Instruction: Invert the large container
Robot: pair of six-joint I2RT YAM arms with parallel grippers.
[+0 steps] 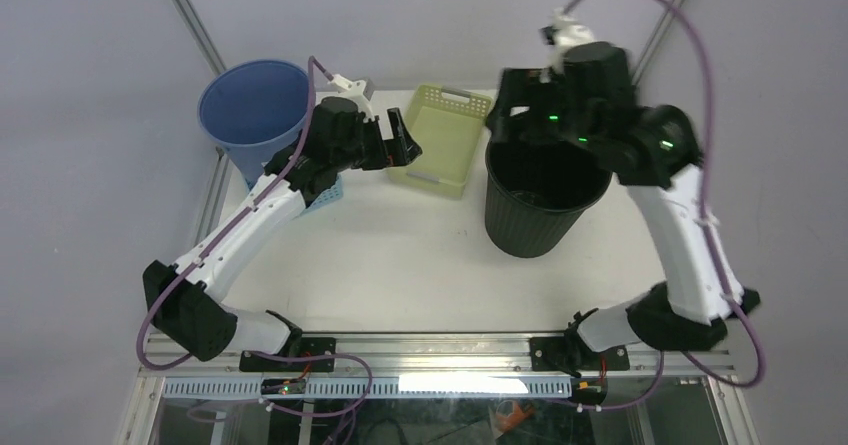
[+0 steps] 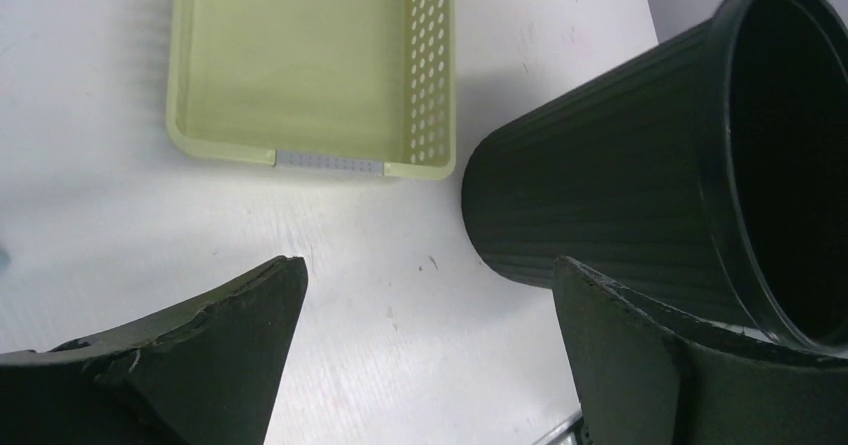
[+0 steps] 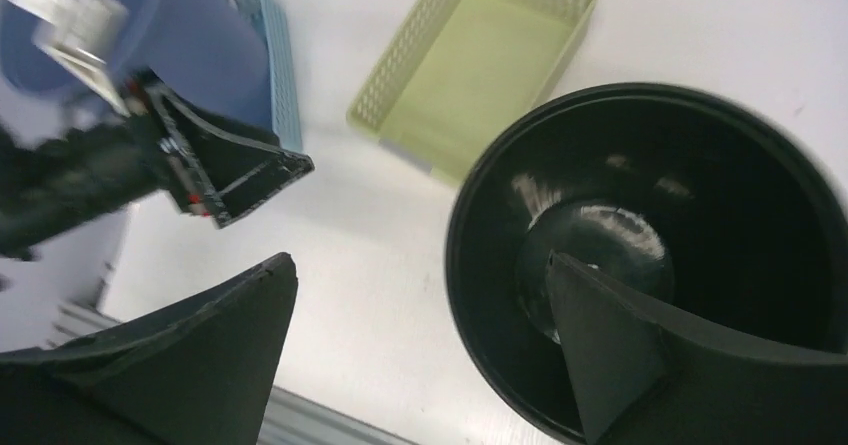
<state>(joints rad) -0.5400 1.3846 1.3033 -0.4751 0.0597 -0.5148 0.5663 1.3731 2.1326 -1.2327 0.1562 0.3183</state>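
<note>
Black bin (image 1: 545, 200): upright, table's right side, mouth up, axis vertical. Right gripper (image 3: 417, 265) directly above, spread wide, empty, one finger over each side of the rim; nearer arm. Left gripper (image 2: 430, 265) also wide, empty, off bin's left

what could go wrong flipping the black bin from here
1. The right tool is open and seems to straddle the rim of the black bin; a thin rim grip may slip as it tips.
2. The green basket and the open left tool sit close beside the bin, so swinging it over could strike them.
</note>
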